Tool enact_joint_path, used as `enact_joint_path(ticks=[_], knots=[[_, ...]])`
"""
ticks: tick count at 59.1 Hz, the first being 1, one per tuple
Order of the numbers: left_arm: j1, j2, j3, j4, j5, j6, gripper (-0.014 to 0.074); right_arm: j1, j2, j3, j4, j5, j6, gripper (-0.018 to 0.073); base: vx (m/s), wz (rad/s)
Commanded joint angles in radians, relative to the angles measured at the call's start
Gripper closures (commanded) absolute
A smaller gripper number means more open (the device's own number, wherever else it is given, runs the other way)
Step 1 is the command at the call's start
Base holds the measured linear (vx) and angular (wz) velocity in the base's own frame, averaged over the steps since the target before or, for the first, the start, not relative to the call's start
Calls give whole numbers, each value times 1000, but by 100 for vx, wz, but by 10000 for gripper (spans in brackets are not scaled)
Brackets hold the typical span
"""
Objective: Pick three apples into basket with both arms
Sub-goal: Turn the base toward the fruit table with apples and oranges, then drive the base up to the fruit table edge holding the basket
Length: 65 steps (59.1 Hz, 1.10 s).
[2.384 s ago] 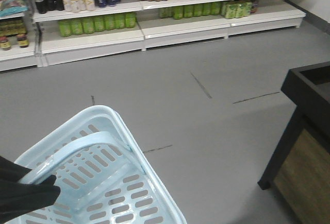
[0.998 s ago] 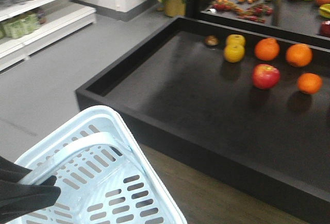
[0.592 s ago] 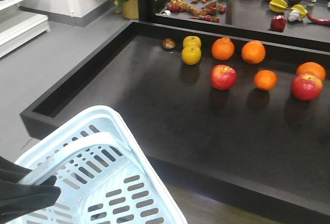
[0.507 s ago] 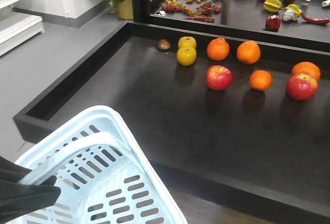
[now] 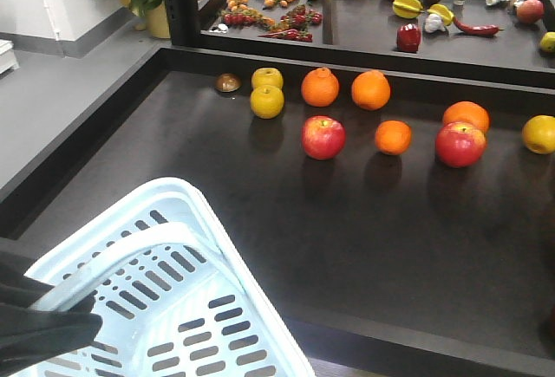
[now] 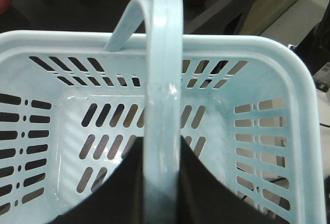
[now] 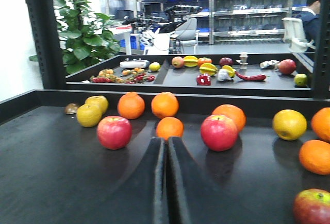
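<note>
Gripping basket (image 6: 268, 54) handle: left claw (image 6: 162, 151). Right claw (image 7: 167, 141) pinched closed, empty, above bench (image 7: 51, 183); apples (image 7: 114, 132) at 10 and 2 o'clock.

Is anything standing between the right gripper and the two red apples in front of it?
Nothing visible blocks either. The right gripper aims between the left apple and the right apple; only a small orange lies straight ahead.
</note>
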Motion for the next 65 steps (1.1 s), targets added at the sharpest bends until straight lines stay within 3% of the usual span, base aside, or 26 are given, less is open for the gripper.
enact_joint_path(ticks=[1,65], knots=[[-4,-6,-32,-58,-69,-4,603,-4,-11,11,-11,-75,-7,564,6,-16],[-4,-6,-32,-58,-69,-4,603,-4,-11,11,-11,-76,-7,564,4,-12]])
